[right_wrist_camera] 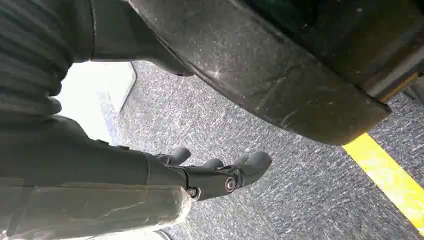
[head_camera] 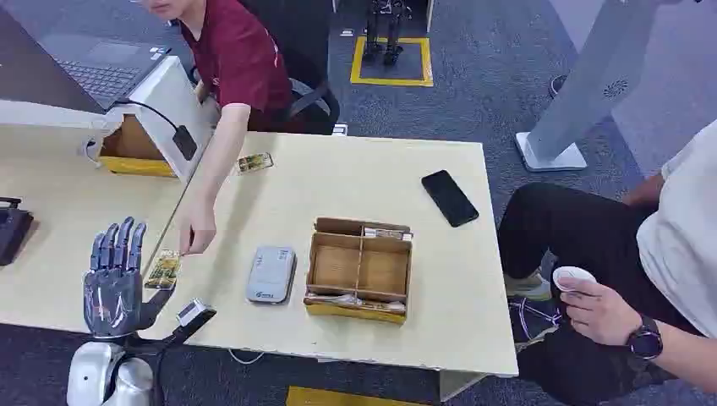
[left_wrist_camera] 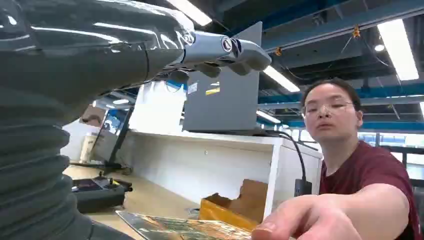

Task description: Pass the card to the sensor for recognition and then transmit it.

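Note:
A patterned card [head_camera: 163, 270] is held above the table near the front left edge by a person's hand [head_camera: 196, 233] at its far end. My left hand [head_camera: 114, 275] is raised just left of the card, fingers spread and pointing up, holding nothing. The left wrist view shows the same card [left_wrist_camera: 185, 228] low and close, with the person's fingertips [left_wrist_camera: 295, 224] on it. The grey card sensor [head_camera: 271, 274] sits right of the card. A second card [head_camera: 254, 162] lies farther back. My right hand [right_wrist_camera: 220, 172] hangs over the carpet floor, fingers loosely extended and empty.
A divided cardboard box [head_camera: 359, 269] stands right of the sensor, a black phone [head_camera: 450, 198] behind it. A cardboard box [head_camera: 135, 150] and laptop stand are at back left. A second person sits at the right holding a white object [head_camera: 573, 277]. A black device [head_camera: 12, 228] lies far left.

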